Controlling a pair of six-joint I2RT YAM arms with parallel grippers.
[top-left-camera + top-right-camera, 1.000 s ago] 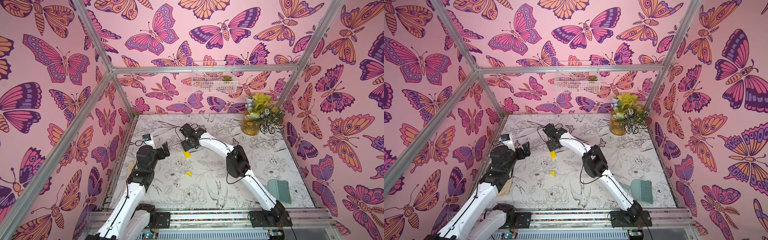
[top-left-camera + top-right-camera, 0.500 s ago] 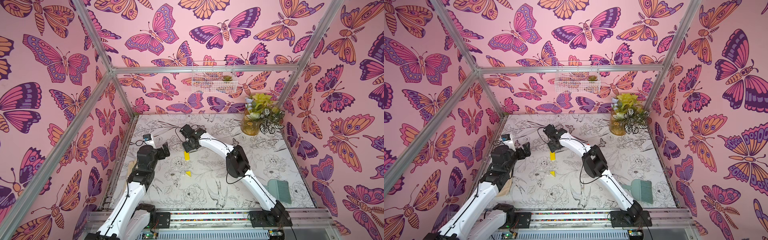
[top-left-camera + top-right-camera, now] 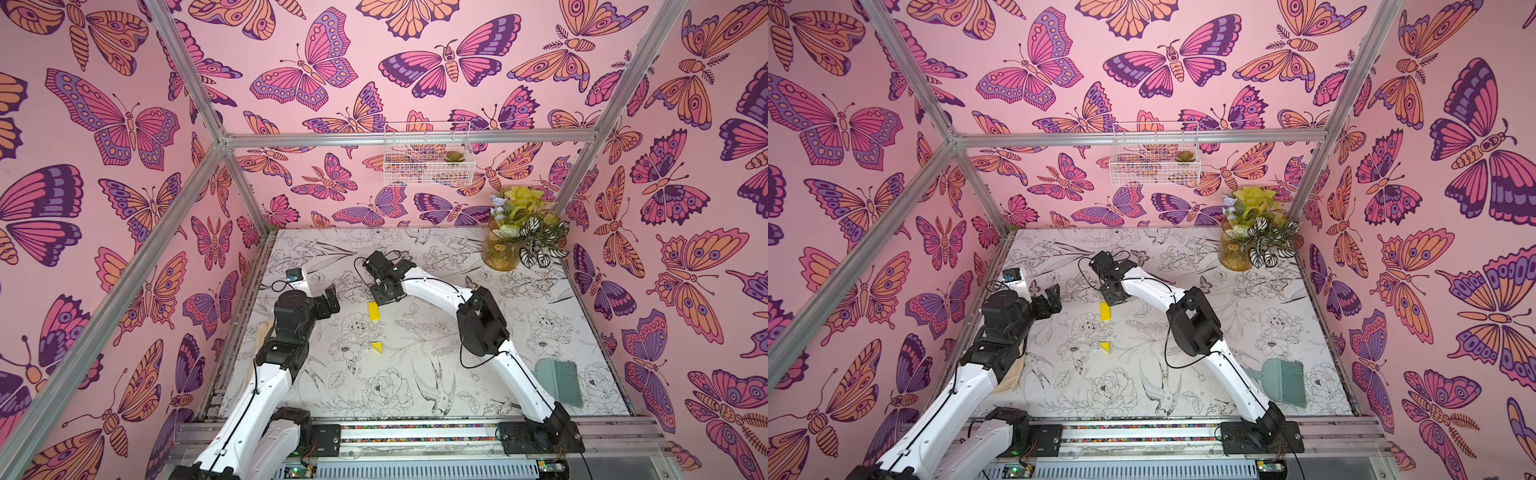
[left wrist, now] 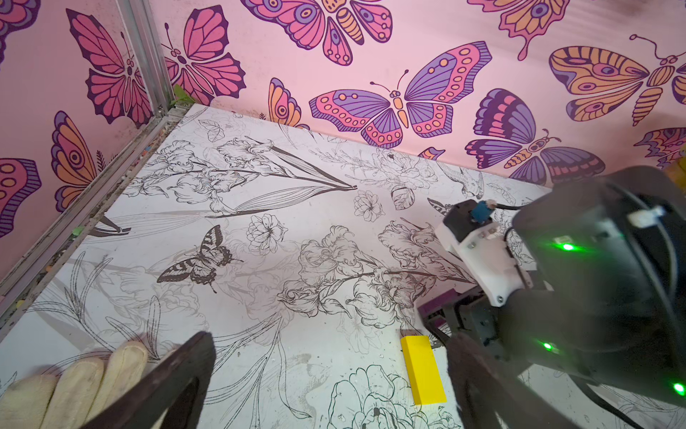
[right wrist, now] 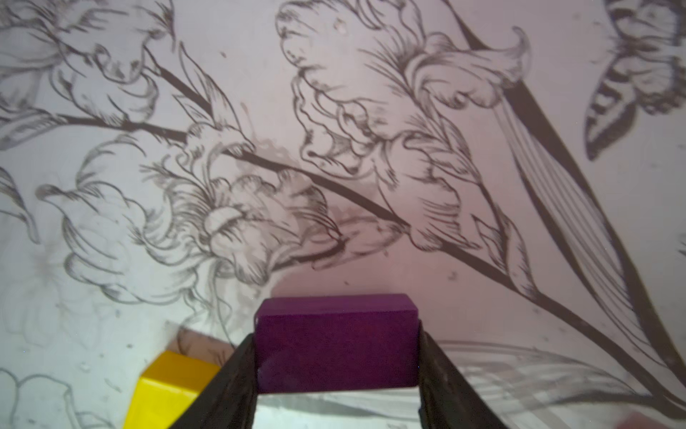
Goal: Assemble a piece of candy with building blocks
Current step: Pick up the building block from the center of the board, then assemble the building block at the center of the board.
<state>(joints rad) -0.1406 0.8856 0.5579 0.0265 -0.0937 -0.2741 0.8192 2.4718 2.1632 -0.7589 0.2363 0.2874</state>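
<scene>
Right wrist view shows the right claw (image 5: 336, 336) pinching a purple block (image 5: 336, 356) by its two short ends, with one dark finger flush against each end, low over the flower-printed table (image 5: 371, 111). A yellow block (image 5: 167, 386) lies just beside one finger and is partly hidden behind it. In a top view, that yellow block (image 3: 373, 311) lies flat near the middle of the table, right next to the right claw. A yellow triangle (image 3: 377, 347) sits apart from it, nearer the robot's base. The left claw (image 3: 332, 297) is spread wide and empty, hovering at the table's left side and facing the blocks. No candy shape is built yet, and I cannot make out the other blocks clearly. The main danger is the crowding. The finger next to the yellow block could shove or spin it as the purple block is carried away. The purple block is held only by its ends, so it might pivot and land crooked. The two arms are also close enough to bump.
</scene>
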